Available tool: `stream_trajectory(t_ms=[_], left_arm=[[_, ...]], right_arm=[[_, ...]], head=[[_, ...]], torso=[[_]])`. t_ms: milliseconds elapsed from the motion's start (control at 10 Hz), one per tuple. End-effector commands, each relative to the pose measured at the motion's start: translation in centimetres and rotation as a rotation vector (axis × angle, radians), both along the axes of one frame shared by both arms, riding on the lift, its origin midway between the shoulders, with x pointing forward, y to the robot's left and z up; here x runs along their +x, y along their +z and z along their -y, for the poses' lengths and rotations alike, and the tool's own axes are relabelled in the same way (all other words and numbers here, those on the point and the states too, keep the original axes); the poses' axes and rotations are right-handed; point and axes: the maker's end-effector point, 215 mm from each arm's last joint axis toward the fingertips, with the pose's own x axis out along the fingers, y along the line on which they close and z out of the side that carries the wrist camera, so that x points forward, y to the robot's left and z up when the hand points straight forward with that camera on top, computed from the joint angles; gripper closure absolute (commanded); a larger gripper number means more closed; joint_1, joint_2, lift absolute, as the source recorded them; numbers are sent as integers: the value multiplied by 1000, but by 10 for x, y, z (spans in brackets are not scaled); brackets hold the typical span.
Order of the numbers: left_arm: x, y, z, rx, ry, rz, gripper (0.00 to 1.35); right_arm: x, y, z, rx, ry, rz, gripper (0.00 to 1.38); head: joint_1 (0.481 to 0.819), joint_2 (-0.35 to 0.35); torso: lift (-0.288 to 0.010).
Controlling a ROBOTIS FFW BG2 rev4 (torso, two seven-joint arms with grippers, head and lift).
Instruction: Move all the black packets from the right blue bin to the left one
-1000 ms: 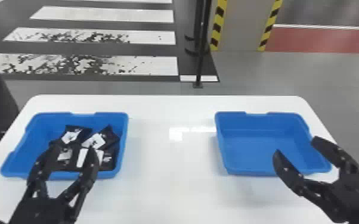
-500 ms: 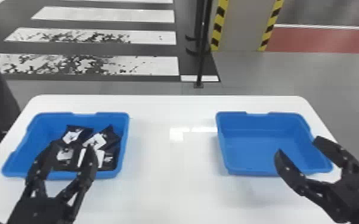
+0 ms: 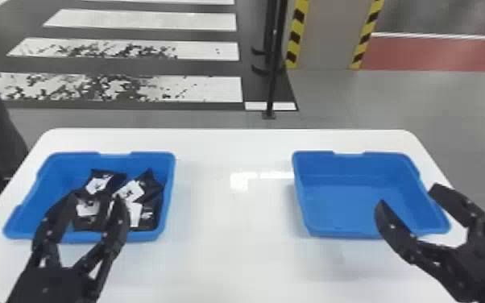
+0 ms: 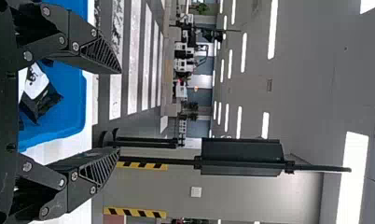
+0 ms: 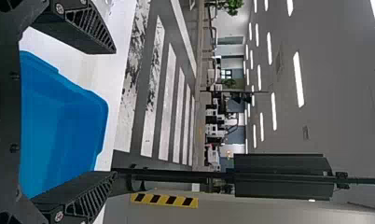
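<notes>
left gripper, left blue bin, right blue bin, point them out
Left gripper (image 4: 120,111): left wrist view, midway between its fingertips.
Left blue bin (image 3: 72,165): head view, far wall.
Right blue bin (image 3: 342,205): head view, bare floor.

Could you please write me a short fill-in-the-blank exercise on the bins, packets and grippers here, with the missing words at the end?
The black packets lie in the ____ blue bin.
The table under that bin is ____ in colour.
The left gripper and the right gripper are both ____, not shut.
Beyond the table, the striped edging is black and ____.

Missing words: left; white; open; yellow.
</notes>
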Motion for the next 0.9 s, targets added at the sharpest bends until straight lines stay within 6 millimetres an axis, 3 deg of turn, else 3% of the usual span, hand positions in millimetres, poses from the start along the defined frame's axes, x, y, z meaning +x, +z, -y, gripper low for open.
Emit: stream_trajectory(t_ms=[0, 800], left_arm=[[-1, 0, 0, -2, 2, -1, 484], [0, 1, 3, -6, -3, 1, 484]], right_arm=[[0, 0, 0, 3, -1, 1, 101], [-1, 1, 0, 4, -2, 3, 101]], head=[[695, -48], [695, -50]], torso=[[-140], [-140]])
